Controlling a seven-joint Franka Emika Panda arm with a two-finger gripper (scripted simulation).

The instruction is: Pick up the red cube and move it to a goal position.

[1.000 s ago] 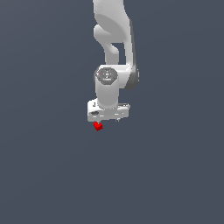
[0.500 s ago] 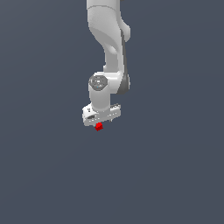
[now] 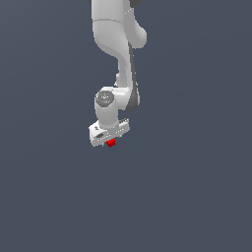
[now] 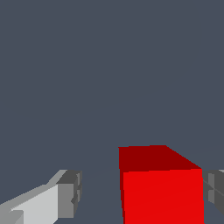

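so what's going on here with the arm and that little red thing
A white robot arm is working on a small red cube. The gripper sits right over the cube. In the wrist view the cube lies between the two fingers, close to one and with a clear gap to the other, so it isn't clamped yet.

Exterior view. White robot arm enters from the top edge of the frame and reaches downward, elbow bent, wrist joint facing the camera. The hand sits at the lowest point of the arm, tilted, its lower end toward the exterior view's left. Red cube visible just under the hand's body, touching it, partly covered by it. Fingers too small to make out; grip on the cube cannot be confirmed. Background is uniform dark grey-blue; no table edges or corners visible, so position relative to them cannot be told.
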